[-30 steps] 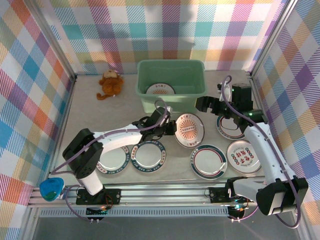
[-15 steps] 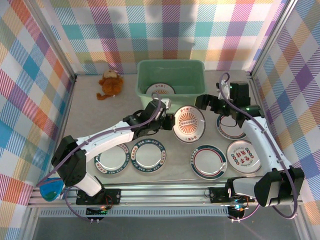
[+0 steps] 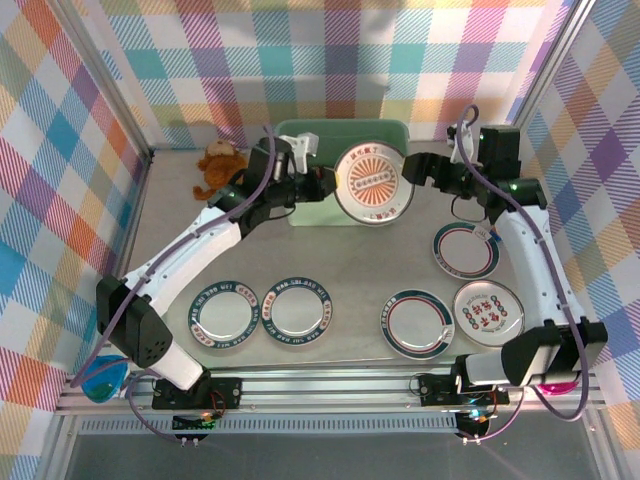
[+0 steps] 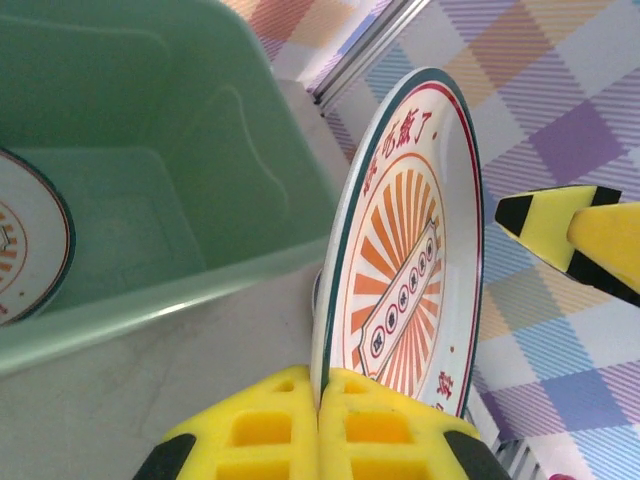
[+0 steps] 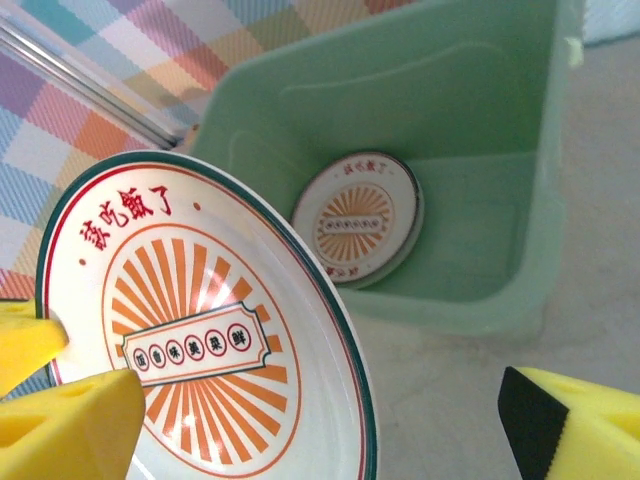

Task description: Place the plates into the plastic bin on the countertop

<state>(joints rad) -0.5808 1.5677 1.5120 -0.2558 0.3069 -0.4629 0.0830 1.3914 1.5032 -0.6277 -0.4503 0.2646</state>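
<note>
My left gripper (image 3: 325, 186) (image 4: 322, 400) is shut on the rim of a white plate (image 3: 373, 184) (image 4: 410, 250) with an orange sunburst centre. It holds the plate tilted on edge over the front of the mint-green plastic bin (image 3: 345, 127) (image 4: 200, 150). A second sunburst plate (image 5: 357, 217) (image 4: 30, 250) lies inside the bin. My right gripper (image 3: 422, 170) (image 5: 320, 425) stands open at the held plate's (image 5: 200, 330) right rim, not gripping it. Several more plates lie on the countertop (image 3: 350, 260), among them a dark-rimmed one (image 3: 296, 307) and a red-dotted one (image 3: 487, 313).
A brown plush toy (image 3: 220, 165) sits left of the bin by the back wall. Plates (image 3: 222, 311) (image 3: 418, 323) (image 3: 466, 250) line the front and right of the countertop. Aluminium rails and plaid walls close in the sides. A blue object (image 3: 103, 375) lies at the front left corner.
My left arm has lifted the sunburst plate off the countertop and carried it back over the bin's front. My right arm has swung back beside it, jaws narrowing slightly.
</note>
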